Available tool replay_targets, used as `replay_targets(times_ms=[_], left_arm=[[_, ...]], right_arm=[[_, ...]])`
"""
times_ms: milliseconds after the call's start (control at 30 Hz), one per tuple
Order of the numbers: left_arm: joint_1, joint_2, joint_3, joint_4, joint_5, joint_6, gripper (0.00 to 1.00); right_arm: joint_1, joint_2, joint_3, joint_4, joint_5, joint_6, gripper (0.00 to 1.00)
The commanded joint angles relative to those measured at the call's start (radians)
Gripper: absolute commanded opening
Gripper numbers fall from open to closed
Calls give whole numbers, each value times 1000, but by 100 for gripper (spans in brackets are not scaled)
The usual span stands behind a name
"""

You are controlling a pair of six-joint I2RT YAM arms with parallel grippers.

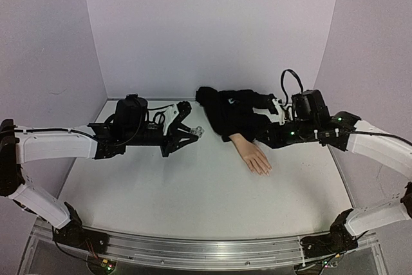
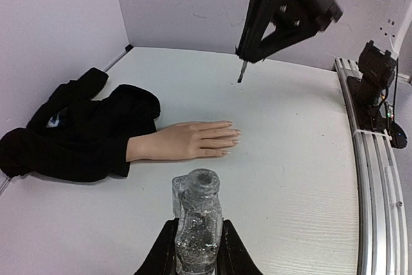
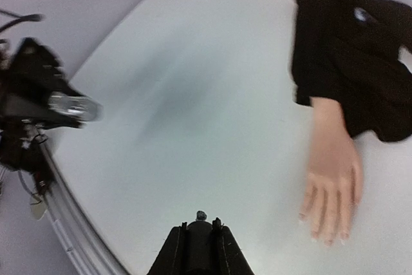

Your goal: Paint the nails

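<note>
The peach mannequin hand [image 1: 252, 154] lies palm down on the white table, its wrist in a black sleeve [image 1: 230, 113]. Its pale glossy nails [image 2: 234, 134] tip the fingers and also show, blurred, in the right wrist view [image 3: 325, 236]. My left gripper [image 2: 197, 227] is shut on a small clear glitter-filled bottle [image 2: 196, 201] with its neck uncapped, left of the hand [image 1: 198, 131]. My right gripper [image 3: 201, 227] is shut on the dark cap [image 3: 199, 244], whose brush tip [image 3: 201, 215] pokes out. That gripper [image 2: 278, 20] hangs above the table beyond the fingertips, brush [image 2: 241, 72] pointing down.
The sleeve's black cloth [image 2: 71, 133] is bunched near the back wall. Pale walls [image 1: 212, 24] close the table on three sides. A metal rail [image 1: 193, 249] with the arm bases runs along the near edge.
</note>
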Motion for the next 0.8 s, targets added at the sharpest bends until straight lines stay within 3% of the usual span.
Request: replay_targets(times_ms=[0, 133, 333, 767], left_arm=[[1, -11, 19, 156, -68, -50, 0], [1, 35, 37, 224, -100, -74, 0], [1, 94, 97, 204, -125, -58, 0], [0, 139, 127, 211, -160, -35, 0]], right_arm=[[-98, 22, -59, -21, 25, -20, 0], [-106, 100, -54, -61, 38, -113, 0], [-107, 158, -73, -92, 60, -202, 0], [-106, 258, -78, -96, 153, -208, 0]])
